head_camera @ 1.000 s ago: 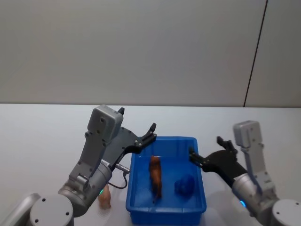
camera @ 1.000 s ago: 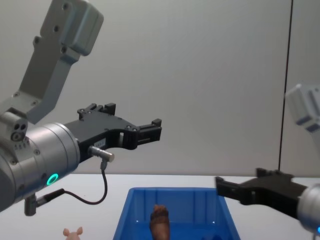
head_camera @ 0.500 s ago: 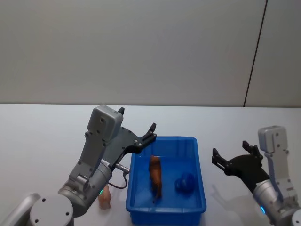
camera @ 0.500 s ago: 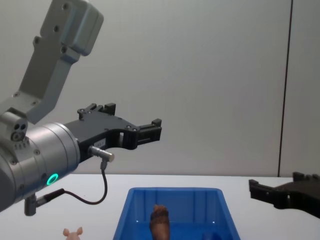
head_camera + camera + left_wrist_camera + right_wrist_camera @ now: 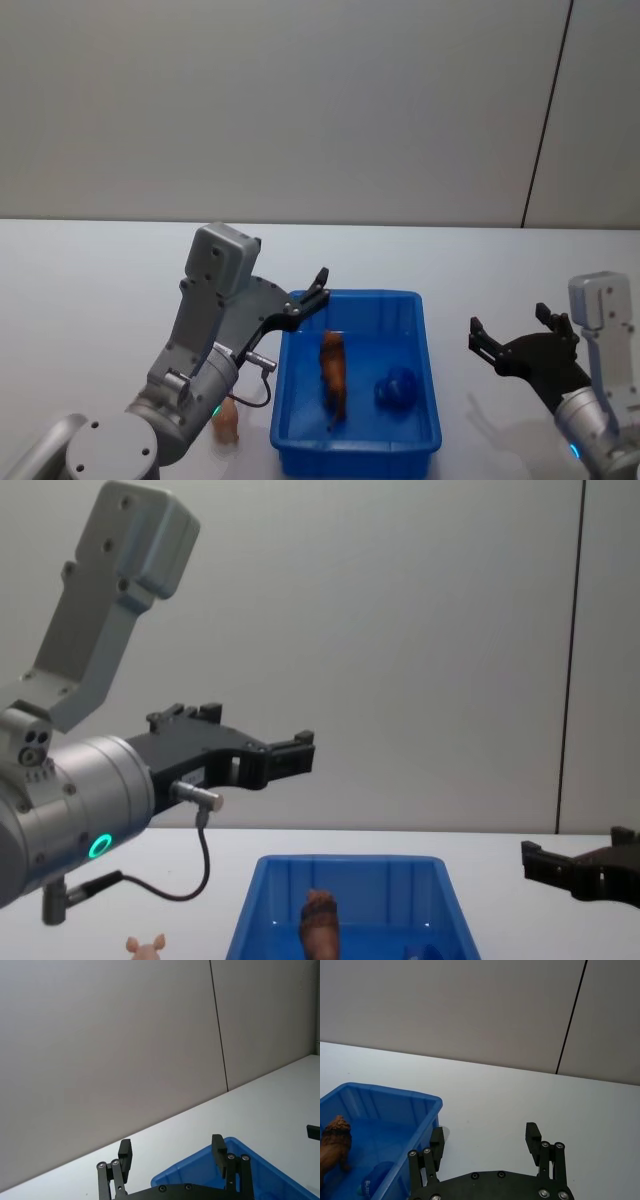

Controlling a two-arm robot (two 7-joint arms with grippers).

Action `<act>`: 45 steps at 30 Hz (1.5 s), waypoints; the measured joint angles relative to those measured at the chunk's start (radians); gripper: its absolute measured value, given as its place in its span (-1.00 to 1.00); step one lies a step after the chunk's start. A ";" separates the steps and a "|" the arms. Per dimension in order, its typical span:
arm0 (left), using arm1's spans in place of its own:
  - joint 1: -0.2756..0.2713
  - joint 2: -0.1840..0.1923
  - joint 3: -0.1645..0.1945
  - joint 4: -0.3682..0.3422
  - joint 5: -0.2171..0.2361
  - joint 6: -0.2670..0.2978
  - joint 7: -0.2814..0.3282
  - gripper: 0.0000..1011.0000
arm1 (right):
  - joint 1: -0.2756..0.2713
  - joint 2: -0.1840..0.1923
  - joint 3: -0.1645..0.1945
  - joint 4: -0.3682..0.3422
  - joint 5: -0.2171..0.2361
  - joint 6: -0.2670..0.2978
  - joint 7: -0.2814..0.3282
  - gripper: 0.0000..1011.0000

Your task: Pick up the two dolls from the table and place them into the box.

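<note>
Left gripper (image 5: 310, 290): raised over the far left corner of the box (image 5: 350, 296), fingers spread wide, nothing between them; the left wrist view gives the clearest look at the gap, with the box rim beyond it
Right gripper (image 5: 510, 325): above the bare table (image 5: 90, 290) to the right of the box and clear of its wall, fingers spread, nothing held; the chest view shows it low at the right edge
Box: blue bin on the white table, between the two arms
Brown doll (image 5: 332, 375): inside the box, left of centre, lying lengthwise along the floor in the head view; the right wrist view shows it on its feet; the chest view shows its bumpy top
Pink doll (image 5: 228, 420): on the table just outside the box's left wall, close under the left arm, which partly hides it in the head view; the chest view shows its pointed ears
Blue lump (image 5: 398, 387): rounded item in the box, right of the brown doll, apart from it
</note>
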 joint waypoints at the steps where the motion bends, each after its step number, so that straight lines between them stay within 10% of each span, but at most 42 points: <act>1: 0.002 0.000 -0.001 -0.003 -0.007 0.011 0.008 0.98 | -0.001 0.000 0.000 -0.001 0.000 0.000 -0.001 0.98; 45: -0.002 -0.074 -0.054 0.057 -0.266 0.581 0.316 0.98 | -0.010 0.007 0.005 -0.012 0.004 0.003 -0.013 0.98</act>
